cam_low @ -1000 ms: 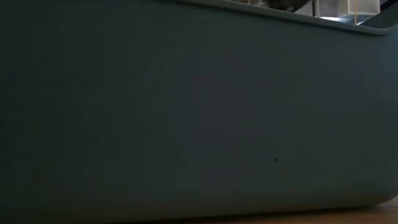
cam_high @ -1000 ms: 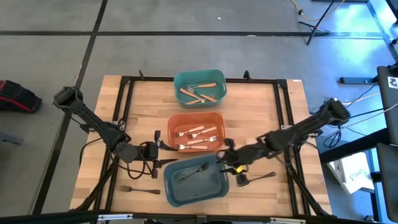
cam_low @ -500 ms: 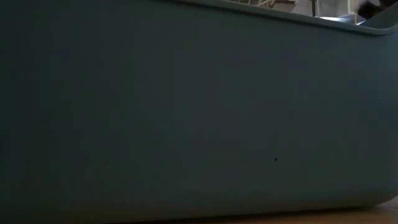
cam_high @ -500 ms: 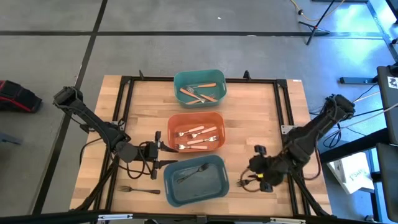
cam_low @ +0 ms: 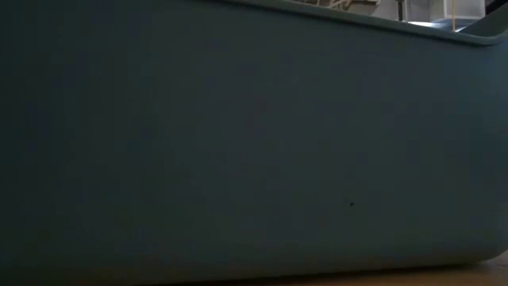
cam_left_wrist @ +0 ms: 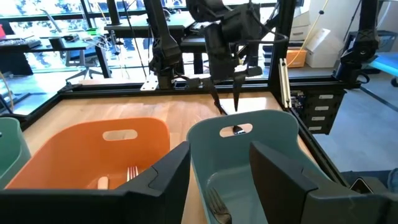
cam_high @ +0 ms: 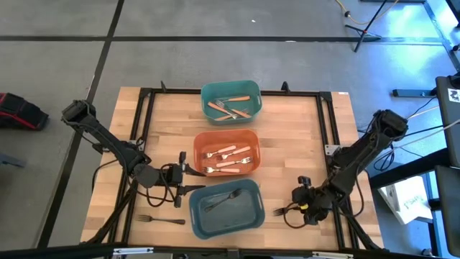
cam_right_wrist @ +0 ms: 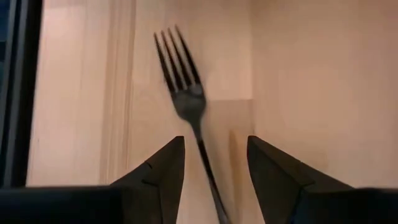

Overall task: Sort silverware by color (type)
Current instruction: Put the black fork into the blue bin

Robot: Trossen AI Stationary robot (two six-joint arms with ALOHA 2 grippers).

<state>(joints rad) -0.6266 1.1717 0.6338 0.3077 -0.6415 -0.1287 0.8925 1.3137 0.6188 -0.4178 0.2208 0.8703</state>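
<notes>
My right gripper (cam_high: 302, 202) is open, low over the table to the right of the blue-grey bin (cam_high: 248, 216). Its fingers stand on either side of a dark metal fork's (cam_right_wrist: 181, 87) handle, tines pointing toward the bin. That fork (cam_high: 279, 211) lies flat on the table. Another dark fork (cam_high: 223, 198) lies in the blue-grey bin, and a third (cam_high: 158, 219) on the table left of it. Cream-handled forks (cam_high: 228, 160) lie in the orange bin (cam_high: 253, 140), brown-handled ones (cam_high: 230, 108) in the teal bin (cam_high: 208, 92). My left gripper (cam_high: 185, 173) waits open, left of the bins.
The blue-grey bin's wall (cam_low: 238, 143) fills the low view. A black frame rail (cam_high: 334, 155) runs along the table's right side, close to the right arm. In the left wrist view the orange bin (cam_left_wrist: 74, 146) and blue-grey bin (cam_left_wrist: 273, 127) stand side by side beyond my left gripper (cam_left_wrist: 217, 158).
My right gripper has swung from over the blue-grey bin's right rim toward the table's right and near edge and has come down over the dark fork lying there. The forks and bins have stayed where they were.
</notes>
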